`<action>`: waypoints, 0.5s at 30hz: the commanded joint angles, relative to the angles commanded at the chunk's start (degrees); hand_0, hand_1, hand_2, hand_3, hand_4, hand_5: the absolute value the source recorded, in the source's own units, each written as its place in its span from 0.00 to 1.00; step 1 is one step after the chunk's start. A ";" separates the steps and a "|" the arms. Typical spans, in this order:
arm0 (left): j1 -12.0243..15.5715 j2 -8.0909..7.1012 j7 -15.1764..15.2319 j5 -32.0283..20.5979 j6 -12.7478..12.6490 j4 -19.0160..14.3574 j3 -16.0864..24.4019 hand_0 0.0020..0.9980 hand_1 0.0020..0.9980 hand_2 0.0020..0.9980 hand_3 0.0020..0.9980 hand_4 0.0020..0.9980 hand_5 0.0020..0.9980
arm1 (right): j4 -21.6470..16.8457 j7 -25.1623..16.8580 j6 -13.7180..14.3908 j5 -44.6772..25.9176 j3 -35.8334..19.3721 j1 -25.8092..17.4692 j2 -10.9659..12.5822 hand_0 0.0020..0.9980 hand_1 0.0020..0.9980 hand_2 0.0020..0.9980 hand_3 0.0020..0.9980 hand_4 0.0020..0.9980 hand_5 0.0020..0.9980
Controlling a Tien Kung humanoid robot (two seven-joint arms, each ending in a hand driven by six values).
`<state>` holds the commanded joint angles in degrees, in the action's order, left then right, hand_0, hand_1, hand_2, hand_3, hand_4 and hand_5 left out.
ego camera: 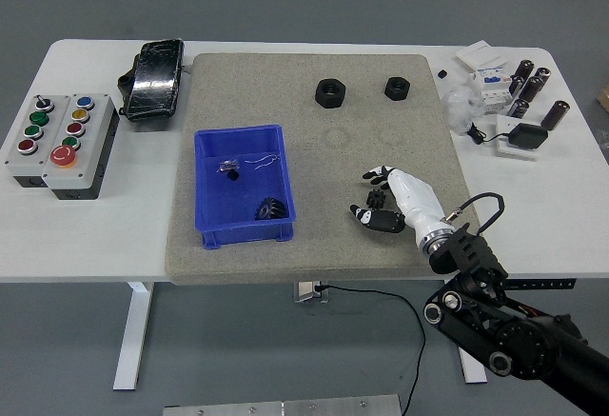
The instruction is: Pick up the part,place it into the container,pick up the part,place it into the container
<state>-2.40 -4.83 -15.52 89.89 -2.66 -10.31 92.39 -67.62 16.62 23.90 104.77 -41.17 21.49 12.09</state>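
A blue container point(244, 186) sits on the grey mat point(314, 164). A black gear point(270, 210) and a small part point(228, 166) lie inside it. Two black nut-shaped parts lie at the mat's far side, the larger one point(330, 91) left of the smaller one point(397, 87). My right hand point(379, 199), white with black fingertips, hovers low over the mat's near right part. Its fingers are closing on another small black gear. It is far from both nuts and right of the container. The left arm is out of view.
A button box point(59, 143) stands at the left. A black pouch point(152, 76) lies at the far left of the mat. Several small cylinders, white boxes and a cable point(509, 102) crowd the table's far right corner.
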 joint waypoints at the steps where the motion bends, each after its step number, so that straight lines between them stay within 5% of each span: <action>1: 0.01 0.00 0.00 0.01 0.00 0.00 0.00 0.67 0.63 0.55 0.60 0.70 0.36 | 0.01 0.08 0.02 0.25 0.03 0.03 0.02 0.56 0.57 0.55 0.61 0.18 0.00; 6: 0.02 -0.01 0.05 0.00 -0.03 0.00 0.00 0.67 0.63 0.55 0.60 0.70 0.36 | 0.02 0.48 0.05 1.35 0.32 0.08 0.12 0.56 0.57 0.55 0.61 0.18 0.00; 7: 0.01 -0.01 0.07 -0.01 -0.04 0.00 0.00 0.66 0.63 0.55 0.60 0.70 0.36 | 0.01 0.55 0.06 1.52 0.39 0.09 0.13 0.52 0.53 0.51 0.56 0.00 0.00; 15: 0.02 -0.01 0.15 -0.01 -0.06 0.00 0.02 0.66 0.63 0.55 0.60 0.70 0.36 | 0.11 0.74 0.17 1.99 0.98 0.11 0.20 0.50 0.53 0.50 0.54 0.00 0.00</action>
<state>-2.39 -4.84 -15.37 89.88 -2.72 -10.31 92.41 -67.51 17.37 24.07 106.76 -40.19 21.61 12.29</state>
